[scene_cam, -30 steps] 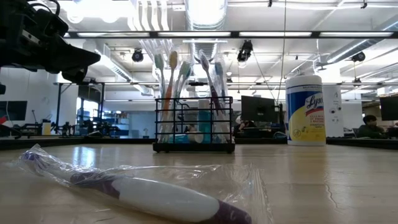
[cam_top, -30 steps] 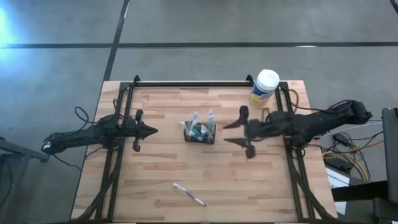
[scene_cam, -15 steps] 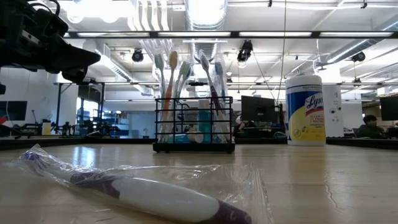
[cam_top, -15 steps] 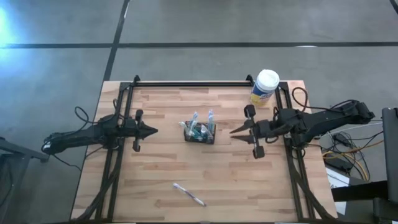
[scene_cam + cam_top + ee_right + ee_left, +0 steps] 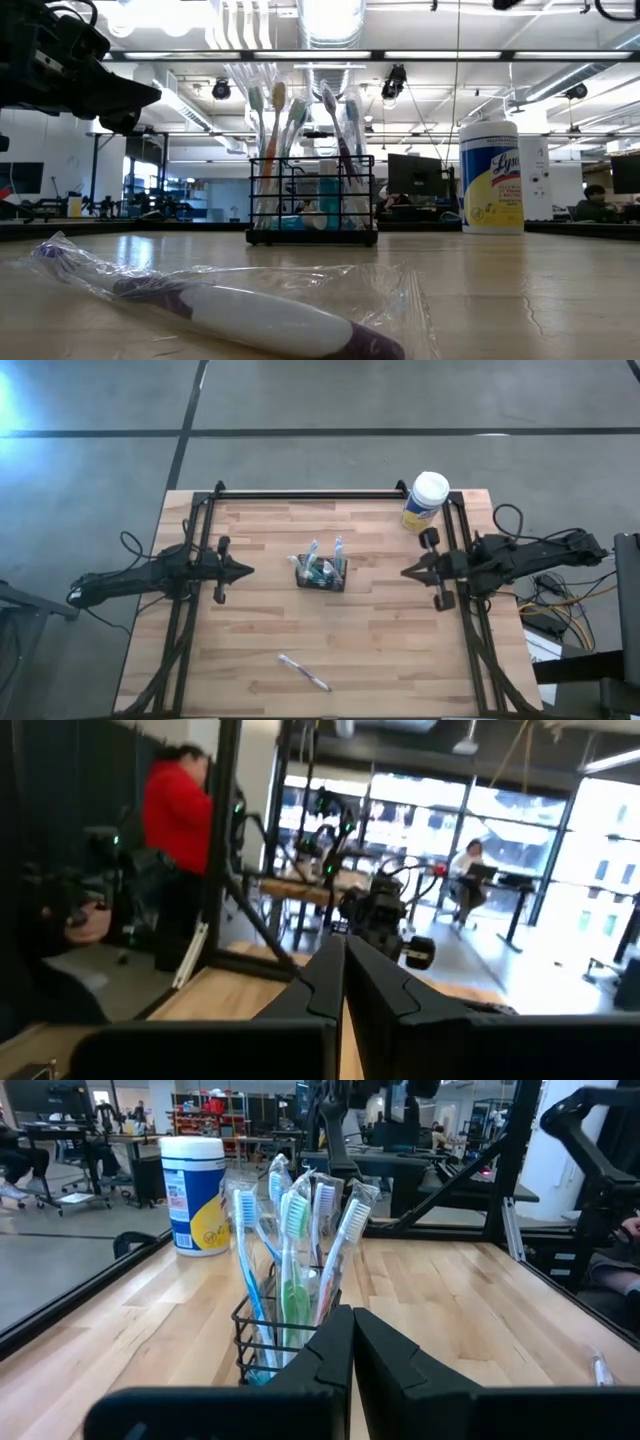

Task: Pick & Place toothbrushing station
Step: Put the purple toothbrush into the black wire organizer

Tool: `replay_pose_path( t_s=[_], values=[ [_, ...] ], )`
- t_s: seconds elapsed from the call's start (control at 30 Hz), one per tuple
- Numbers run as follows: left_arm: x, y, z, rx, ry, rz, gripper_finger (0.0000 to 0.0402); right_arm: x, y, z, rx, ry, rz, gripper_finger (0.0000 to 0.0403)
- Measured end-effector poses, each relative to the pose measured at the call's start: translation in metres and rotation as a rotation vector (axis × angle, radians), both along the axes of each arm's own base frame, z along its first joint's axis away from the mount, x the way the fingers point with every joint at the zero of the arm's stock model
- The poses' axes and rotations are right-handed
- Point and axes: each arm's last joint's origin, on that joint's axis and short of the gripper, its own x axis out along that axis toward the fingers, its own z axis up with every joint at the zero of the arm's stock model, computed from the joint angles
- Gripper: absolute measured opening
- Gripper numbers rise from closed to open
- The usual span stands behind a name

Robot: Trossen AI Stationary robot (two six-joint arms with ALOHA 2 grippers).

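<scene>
wooden table (image 5: pixel 400 660) bears toothbrushing station (image 5: pixel 320 572).

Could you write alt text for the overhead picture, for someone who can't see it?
Seen from above, a small black wire holder of toothbrushes stands mid-table between two dark robot arms, the left tool and right tool both shut and apart from it. A wrapped toothbrush lies near the front edge; a white-lidded canister stands at the back right.
</scene>
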Motion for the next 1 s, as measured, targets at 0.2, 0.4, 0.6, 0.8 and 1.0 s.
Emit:
replay_pose_path(
  t_s=[0.2, 0.4, 0.6, 0.8, 1.0],
  values=[
    [0.0, 0.0, 0.0, 0.0, 0.0, 0.0, 0.0014, -0.024, -0.006, -0.035, 0.061, -0.04, -0.045, 0.0008],
    [0.0, 0.0, 0.0, 0.0, 0.0, 0.0, 0.0014, -0.04, -0.01, -0.069, 0.105, -0.087, -0.076, 0.0008],
    [0.0, 0.0, 0.0, 0.0, 0.0, 0.0, 0.0014, -0.05, -0.012, -0.094, 0.135, -0.146, -0.087, 0.0008],
    [0.0, 0.0, 0.0, 0.0, 0.0, 0.001, 0.0014, -0.055, -0.015, -0.112, 0.201, -0.125, -0.127, 0.0008],
    [0.0, 0.0, 0.0, -0.004, 0.001, 0.0, 0.0014, -0.052, -0.015, -0.119, 0.217, -0.044, -0.161, 0.0008]
  ],
)
